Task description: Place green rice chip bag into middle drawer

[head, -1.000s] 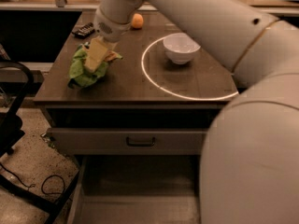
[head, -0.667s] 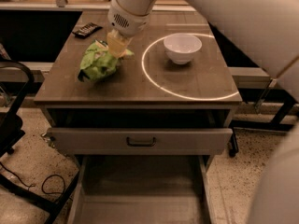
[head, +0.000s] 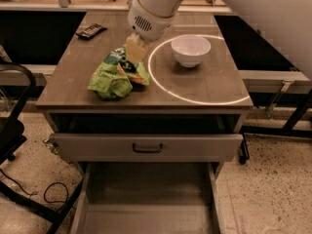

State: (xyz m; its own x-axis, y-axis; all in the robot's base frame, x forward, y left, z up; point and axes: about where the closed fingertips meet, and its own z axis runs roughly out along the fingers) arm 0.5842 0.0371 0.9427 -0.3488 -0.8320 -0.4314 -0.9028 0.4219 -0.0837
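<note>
where the white robot arm (head: 161, 4) comes down from the top edge, its yellowish gripper (head: 135, 50) touches the upper right edge of the green rice chip bag (head: 114, 77), a crumpled light-green foil pack with white lettering. the gripper is clamped on the foil. the bag rests on the brown wooden cabinet top (head: 68, 82), left of centre, with its yellow-orange corner just at the left edge of a glowing white ring (head: 195, 100). a round white bowl (head: 190, 49) stands inside the ring near its far side and shows only its white inside. a small dark wrapper (head: 90, 30) lies at the far left corner, well apart from the bag. the grey-front drawer with a dark handle (head: 147, 147) is slightly out; its inside is too dark to read. below it the wide grey-brown middle drawer (head: 146, 218) is pulled far out, its smooth flat floor showing.
</note>
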